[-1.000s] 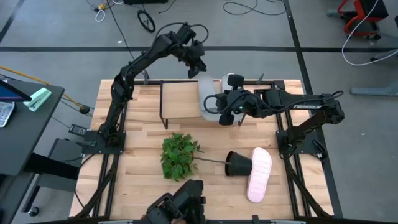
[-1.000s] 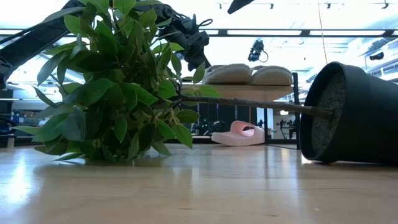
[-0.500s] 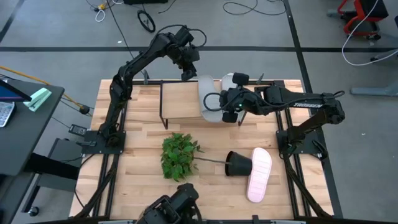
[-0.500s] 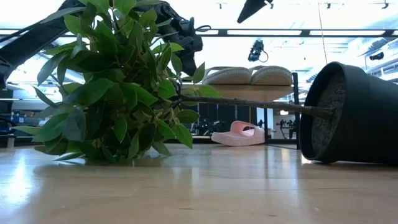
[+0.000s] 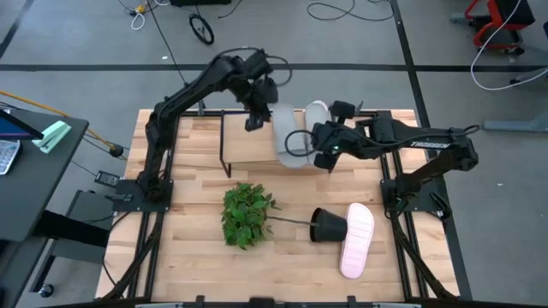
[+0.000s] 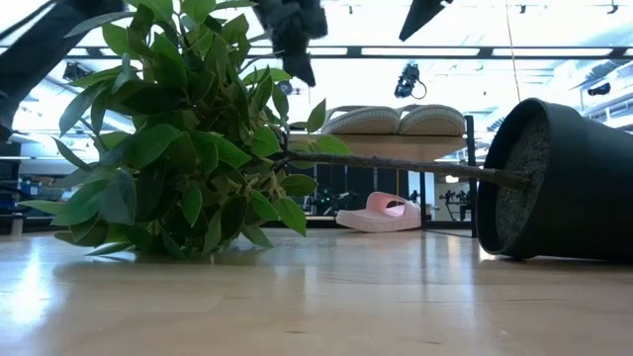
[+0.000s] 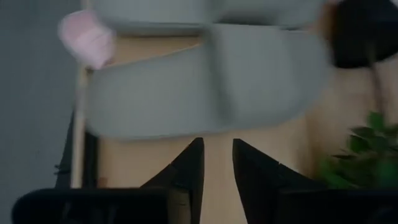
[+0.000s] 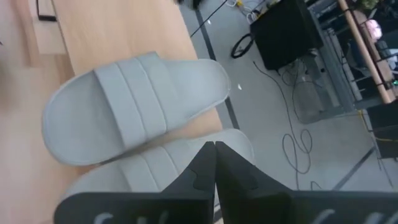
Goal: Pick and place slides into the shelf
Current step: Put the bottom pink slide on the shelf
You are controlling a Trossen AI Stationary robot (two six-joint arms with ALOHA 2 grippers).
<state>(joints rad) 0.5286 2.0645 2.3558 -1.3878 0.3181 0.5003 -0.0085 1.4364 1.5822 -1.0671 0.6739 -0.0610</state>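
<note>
Two grey slides lie side by side, soles down, on the shelf's (image 5: 248,147) wooden top, toward its right end (image 5: 288,137) (image 5: 318,112); the low view shows them too (image 6: 396,119). One pink slide (image 5: 357,240) rests flat on the table near the right edge. Another pink slide (image 6: 380,213) sits on the table under the shelf. My left gripper (image 5: 254,120) hovers open above the shelf's left half, with a grey slide (image 7: 205,93) ahead of it. My right gripper (image 8: 214,163) is shut and raised above the grey slides (image 8: 134,112).
A black plant pot (image 5: 328,227) lies tipped on its side on the table, its leafy plant (image 5: 247,215) spread toward the left. In the low view the plant (image 6: 178,129) and pot (image 6: 569,183) block much of the sight. The shelf's left half is bare.
My left gripper has moved from beyond the shelf's far edge toward the near edge, over the shelf top, and has risen. My right gripper has moved slightly toward the table's right, still above the grey slides, which stayed in place on the shelf.
</note>
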